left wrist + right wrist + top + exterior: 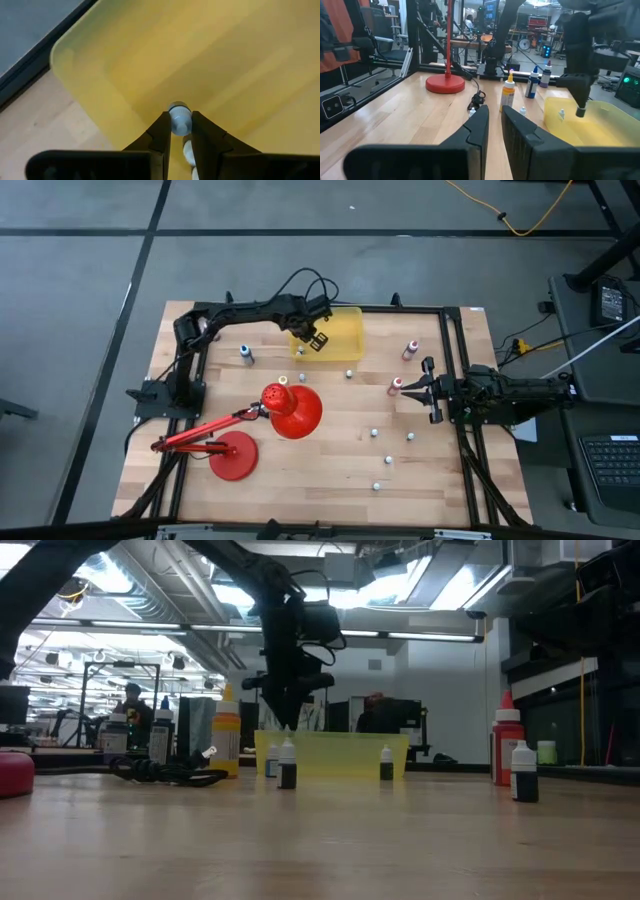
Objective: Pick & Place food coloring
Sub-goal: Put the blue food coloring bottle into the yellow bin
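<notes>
My left gripper point(316, 340) hangs over the translucent yellow bin point(340, 330) at the table's far side, shut on a tiny food coloring bottle point(179, 117) with a pale cap. Other food coloring bottles stand loose on the wood: a blue one point(245, 355), two red ones point(409, 350) point(396, 386), and several tiny ones toward the near right point(388, 460). My right gripper point(412, 392) waits slightly open at the right edge, level and close beside a red bottle; whether it touches that bottle, I cannot tell. My left gripper pinches the tiny bottle between its two fingers, with the round pale cap point(179, 114) showing at the fingertips point(161, 131). The fingers slant steeply down from above. The bottle is lifted clear, over the inside of the yellow bin point(235, 60).
A red desk lamp point(292, 410) lies across the table's left middle, its round base point(232, 455) near the front left. A yellow bottle point(283, 380) stands by the lamp's head. Taller bottles point(508, 95) and cables crowd the left rear.
</notes>
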{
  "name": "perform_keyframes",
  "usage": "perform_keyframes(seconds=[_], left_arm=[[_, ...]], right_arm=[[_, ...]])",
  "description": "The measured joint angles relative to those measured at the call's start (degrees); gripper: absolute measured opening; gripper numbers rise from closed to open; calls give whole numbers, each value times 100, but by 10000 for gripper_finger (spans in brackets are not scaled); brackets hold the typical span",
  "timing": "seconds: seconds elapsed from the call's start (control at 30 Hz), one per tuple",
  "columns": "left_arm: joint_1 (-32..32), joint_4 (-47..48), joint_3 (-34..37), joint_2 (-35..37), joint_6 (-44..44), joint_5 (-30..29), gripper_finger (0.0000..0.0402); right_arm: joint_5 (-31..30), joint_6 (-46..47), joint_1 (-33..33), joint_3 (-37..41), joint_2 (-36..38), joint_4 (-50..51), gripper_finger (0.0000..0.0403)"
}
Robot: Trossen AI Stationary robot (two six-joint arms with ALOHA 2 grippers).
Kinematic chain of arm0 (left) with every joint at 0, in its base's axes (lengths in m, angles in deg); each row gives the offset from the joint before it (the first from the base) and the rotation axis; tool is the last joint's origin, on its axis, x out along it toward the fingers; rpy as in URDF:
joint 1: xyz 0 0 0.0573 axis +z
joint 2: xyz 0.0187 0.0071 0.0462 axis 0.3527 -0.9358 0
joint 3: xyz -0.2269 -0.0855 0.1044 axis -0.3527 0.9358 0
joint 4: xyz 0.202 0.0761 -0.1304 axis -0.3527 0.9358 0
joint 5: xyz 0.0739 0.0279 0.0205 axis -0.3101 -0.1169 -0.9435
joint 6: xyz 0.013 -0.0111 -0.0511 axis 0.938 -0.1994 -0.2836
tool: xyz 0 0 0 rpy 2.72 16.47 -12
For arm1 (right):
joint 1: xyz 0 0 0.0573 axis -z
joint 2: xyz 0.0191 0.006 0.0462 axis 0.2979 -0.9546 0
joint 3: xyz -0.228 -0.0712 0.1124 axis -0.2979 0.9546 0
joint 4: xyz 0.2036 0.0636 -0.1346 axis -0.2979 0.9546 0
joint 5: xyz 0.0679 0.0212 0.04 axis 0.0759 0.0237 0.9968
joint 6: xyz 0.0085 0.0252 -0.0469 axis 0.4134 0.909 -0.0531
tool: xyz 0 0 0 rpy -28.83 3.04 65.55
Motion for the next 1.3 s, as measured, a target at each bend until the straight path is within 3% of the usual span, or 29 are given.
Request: perform_keyframes(seconds=[0.67,1.3], left_arm=[[8,-572,859,-2,-265,63,52],[35,-581,903,71,-317,171,115]], right_arm=[[0,0,0,-2,0,0,56],[0,0,-2,-2,2,0,56]])
